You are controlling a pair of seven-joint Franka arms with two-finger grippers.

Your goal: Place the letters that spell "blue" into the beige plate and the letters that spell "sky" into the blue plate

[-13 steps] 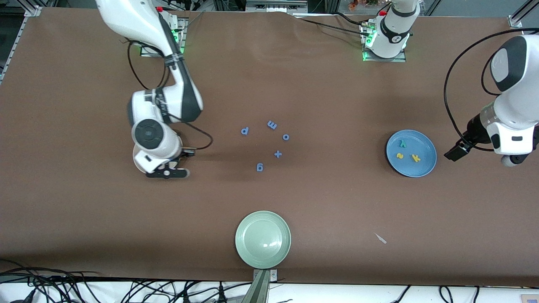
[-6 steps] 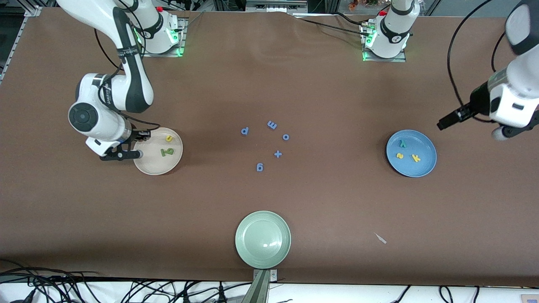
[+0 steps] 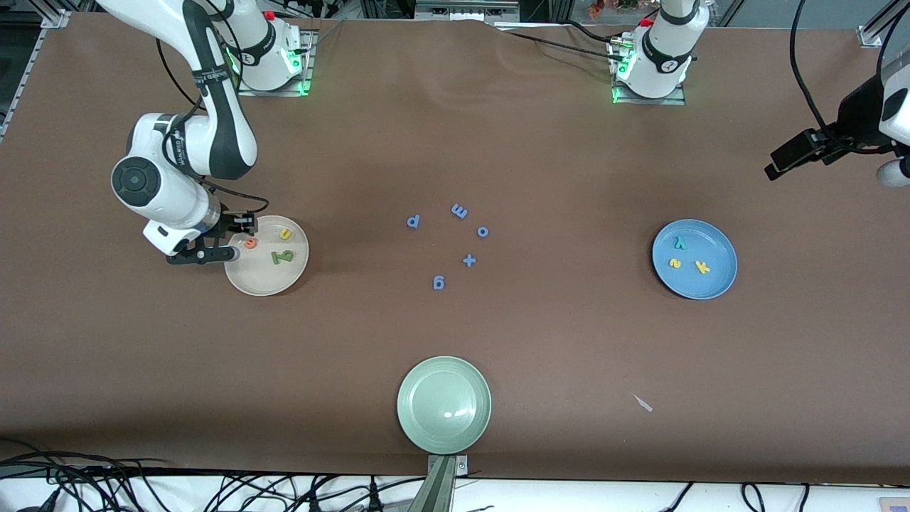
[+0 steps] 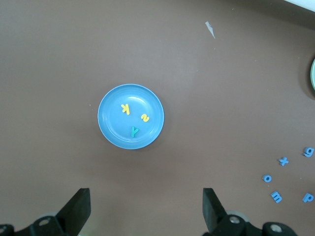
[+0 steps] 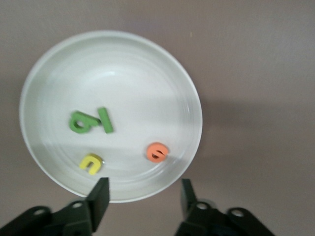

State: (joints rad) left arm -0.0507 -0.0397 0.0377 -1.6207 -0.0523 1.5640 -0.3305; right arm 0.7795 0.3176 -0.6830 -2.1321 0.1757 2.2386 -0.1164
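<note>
We are seeing the right pincer hanging w/ fingers apart over the round cream-beige plate; the left pincer, fingers apart, is waiting above the table.

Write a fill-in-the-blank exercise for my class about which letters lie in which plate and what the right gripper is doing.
1. The orange "e" lies in the ____ plate.
2. The blue plate holds ____ letters.
3. The right gripper, over the beige plate's rim, holds ____.
4. The pale green plate holds ____ letters.

Missing words: beige; three; nothing; no
</note>
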